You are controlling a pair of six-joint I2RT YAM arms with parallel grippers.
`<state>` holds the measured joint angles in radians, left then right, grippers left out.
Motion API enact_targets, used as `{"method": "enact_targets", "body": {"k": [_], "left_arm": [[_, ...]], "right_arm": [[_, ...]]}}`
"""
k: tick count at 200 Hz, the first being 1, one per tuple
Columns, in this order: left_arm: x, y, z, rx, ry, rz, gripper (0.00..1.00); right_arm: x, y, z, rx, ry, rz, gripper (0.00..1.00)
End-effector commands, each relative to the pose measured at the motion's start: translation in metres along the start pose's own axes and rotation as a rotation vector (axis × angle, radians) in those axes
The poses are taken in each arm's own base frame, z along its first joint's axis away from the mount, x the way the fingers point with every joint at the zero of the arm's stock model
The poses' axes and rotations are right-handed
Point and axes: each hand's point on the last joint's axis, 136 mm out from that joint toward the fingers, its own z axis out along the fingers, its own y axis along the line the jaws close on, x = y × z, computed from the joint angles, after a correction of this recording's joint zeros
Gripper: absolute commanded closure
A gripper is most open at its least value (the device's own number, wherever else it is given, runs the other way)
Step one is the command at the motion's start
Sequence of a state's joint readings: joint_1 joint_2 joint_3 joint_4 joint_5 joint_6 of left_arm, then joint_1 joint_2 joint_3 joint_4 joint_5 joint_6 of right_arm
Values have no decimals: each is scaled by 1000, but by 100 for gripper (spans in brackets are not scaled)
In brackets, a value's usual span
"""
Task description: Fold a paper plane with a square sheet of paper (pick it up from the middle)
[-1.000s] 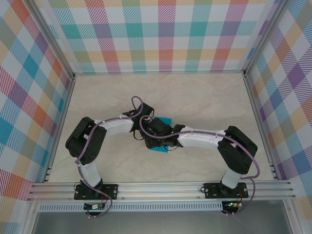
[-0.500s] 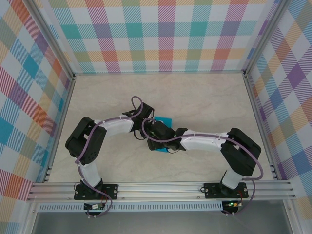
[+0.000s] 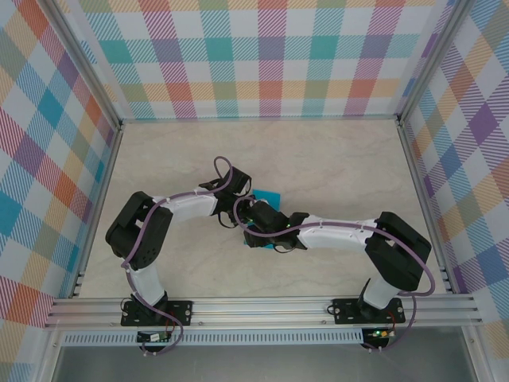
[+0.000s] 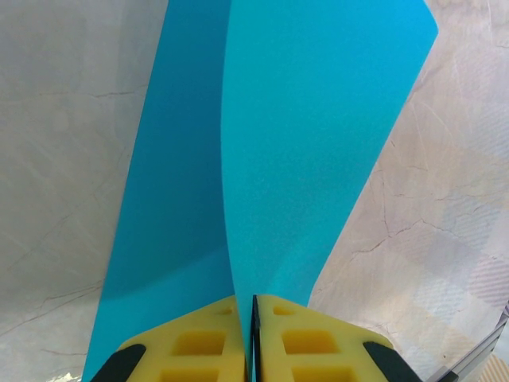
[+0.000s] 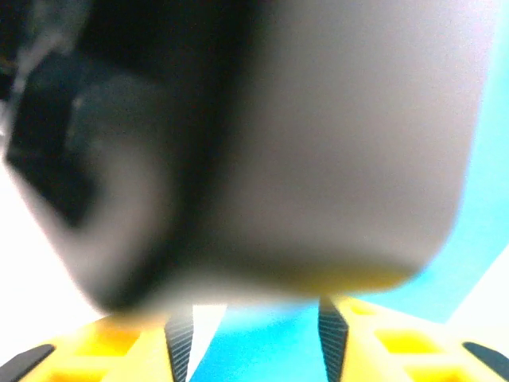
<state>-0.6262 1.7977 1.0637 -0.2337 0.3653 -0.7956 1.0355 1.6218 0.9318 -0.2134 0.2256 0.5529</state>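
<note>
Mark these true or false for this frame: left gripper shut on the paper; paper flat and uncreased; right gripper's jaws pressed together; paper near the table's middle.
1. The left gripper is shut on the square sheet of paper. True.
2. The sheet lies flat and uncreased. False: the left wrist view shows a crease running along it, with a darker face beside a lighter one.
3. The right gripper has its jaws pressed together. False: they stand apart, with teal showing in the gap.
4. The sheet is near the middle of the table. True.
</note>
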Motion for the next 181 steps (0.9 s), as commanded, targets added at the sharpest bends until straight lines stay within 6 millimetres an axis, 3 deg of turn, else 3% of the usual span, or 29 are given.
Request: {"method": "enact_targets", "body": {"k": [1, 43, 94, 133, 164, 181], "left_arm": [[-2, -22, -15, 67, -29, 24, 90], [-3, -23, -17, 65, -37, 24, 89], [-5, -24, -19, 64, -46, 22, 87], [-10, -20, -29, 37, -98, 14, 70], [-12, 1, -47, -53, -181, -18, 54], [-13, 11, -57, -90, -223, -35, 53]], "right_arm": [[0, 1, -6, 11, -6, -23, 60], [-2, -8, -14, 54, -20, -16, 80], [-3, -12, -18, 70, -24, -15, 89], [-3, -14, -20, 46, -16, 9, 90], [-5, -20, -21, -70, 3, 90, 90], [-6, -23, -22, -183, 26, 140, 90]]}}
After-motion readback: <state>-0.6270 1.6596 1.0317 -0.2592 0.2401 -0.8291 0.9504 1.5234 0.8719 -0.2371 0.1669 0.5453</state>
